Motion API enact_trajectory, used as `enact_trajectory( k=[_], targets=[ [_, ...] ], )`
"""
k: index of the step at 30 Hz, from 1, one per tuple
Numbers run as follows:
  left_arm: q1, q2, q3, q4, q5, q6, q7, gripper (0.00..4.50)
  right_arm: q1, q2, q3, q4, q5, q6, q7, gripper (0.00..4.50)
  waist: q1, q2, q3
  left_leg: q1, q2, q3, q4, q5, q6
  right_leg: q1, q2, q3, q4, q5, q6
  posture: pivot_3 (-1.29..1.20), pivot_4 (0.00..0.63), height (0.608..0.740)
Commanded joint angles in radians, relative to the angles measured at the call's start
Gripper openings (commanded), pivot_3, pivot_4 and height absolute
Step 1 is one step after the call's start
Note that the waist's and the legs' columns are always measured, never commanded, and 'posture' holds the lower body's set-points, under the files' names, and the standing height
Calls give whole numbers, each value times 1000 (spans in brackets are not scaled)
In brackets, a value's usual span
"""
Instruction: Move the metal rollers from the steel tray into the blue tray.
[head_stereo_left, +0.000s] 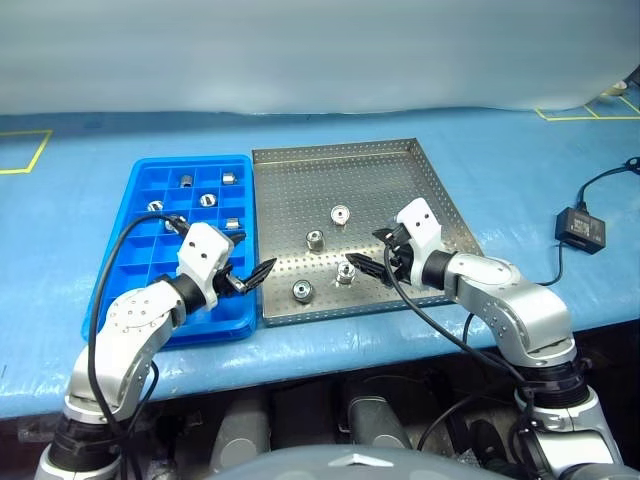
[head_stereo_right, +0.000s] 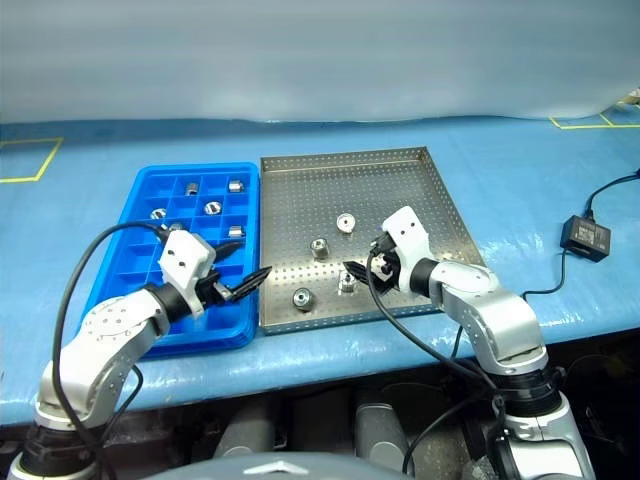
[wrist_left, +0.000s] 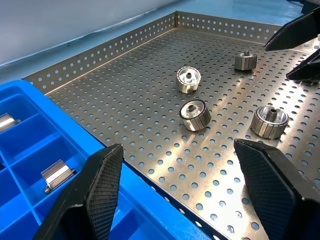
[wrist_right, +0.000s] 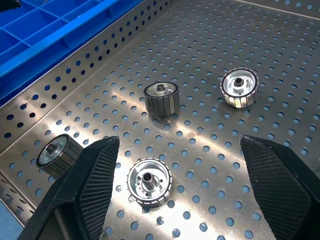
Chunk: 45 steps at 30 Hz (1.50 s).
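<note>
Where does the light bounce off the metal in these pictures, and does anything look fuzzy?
In the right wrist view, bright glare streaks across the steel tray between the metal rollers. In the left wrist view, similar glare falls near the right hand, and the left hand fingers look soft up close. In the left eye view, the blue tray is evenly lit.

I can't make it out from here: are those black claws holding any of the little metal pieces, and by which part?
Nothing is held. The left gripper and the right gripper are both open and empty; four metal rollers lie loose in the steel tray.
</note>
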Motion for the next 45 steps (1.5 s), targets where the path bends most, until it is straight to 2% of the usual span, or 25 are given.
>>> enact_trajectory(
  k=[1,31,37,45],
  targets=[
    [-15,2,0,-25,-1,-18,1,3844,-1,3,-15,-35,10,-19,-4,4070,-1,0,0,0,0,0,0,0,0,0,0,0,0,0,0,-47,150,740],
    [-27,3,-12,-13,-1,-22,-7,3844,1,4,-5,-36,5,-34,2,4070,-4,0,0,0,0,-1,0,0,0,0,0,0,0,0,0,-55,150,740],
    [-80,25,-64,1,-3,-12,-56,3844,25,6,-6,-60,2,-35,-11,4070,-6,0,0,0,0,-1,0,0,0,0,0,0,0,0,0,-84,150,740],
    [-248,141,-222,122,49,-8,-221,3844,79,34,13,-106,-9,-54,-47,4070,-15,0,0,0,0,0,0,0,0,0,0,0,0,0,0,-136,150,740]
  ],
)
